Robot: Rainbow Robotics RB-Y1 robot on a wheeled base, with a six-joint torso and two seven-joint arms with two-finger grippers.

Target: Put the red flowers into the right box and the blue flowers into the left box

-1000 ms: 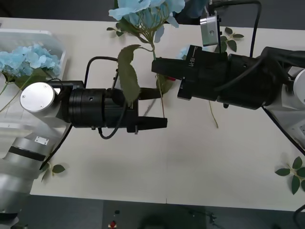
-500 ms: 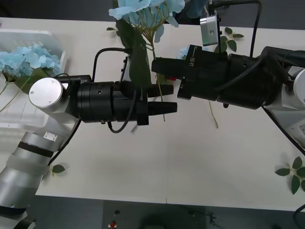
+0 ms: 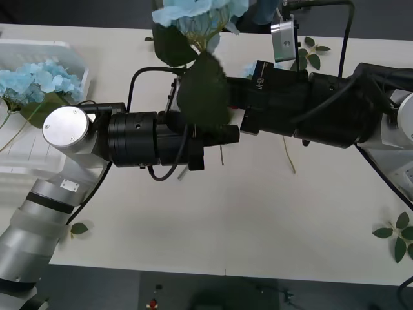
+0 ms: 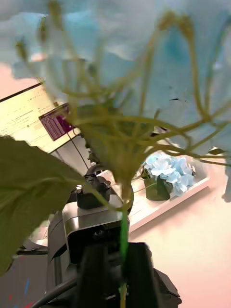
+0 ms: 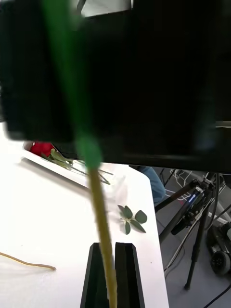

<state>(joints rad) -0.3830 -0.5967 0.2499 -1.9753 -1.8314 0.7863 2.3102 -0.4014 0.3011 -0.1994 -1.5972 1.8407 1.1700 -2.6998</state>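
A pale blue flower (image 3: 193, 13) hangs in the air over the table's far middle, and its large leaf (image 3: 205, 90) covers the spot where both arms meet. My right gripper (image 4: 120, 284) is opening on its stem below the head (image 4: 144, 57). My left gripper (image 3: 226, 134) has come in from the left and is shut on the same stem (image 5: 98, 202) lower down. The left box (image 3: 39, 46) at far left holds more blue flowers (image 3: 35, 77). In the left wrist view, the right box (image 5: 72, 172) holds a red flower (image 5: 41, 147).
Loose green leaf sprigs lie at the right edge (image 3: 397, 236), the far right (image 3: 313, 51) and the near left (image 3: 77, 228). A blue flower (image 3: 288, 155) lies mid-table under the right arm. Tripods (image 5: 192, 211) stand beyond the table's right end.
My left gripper moved right to the hanging stem and its fingers closed on it. The flower turned, swinging its big leaf up and right. The right arm stayed put.
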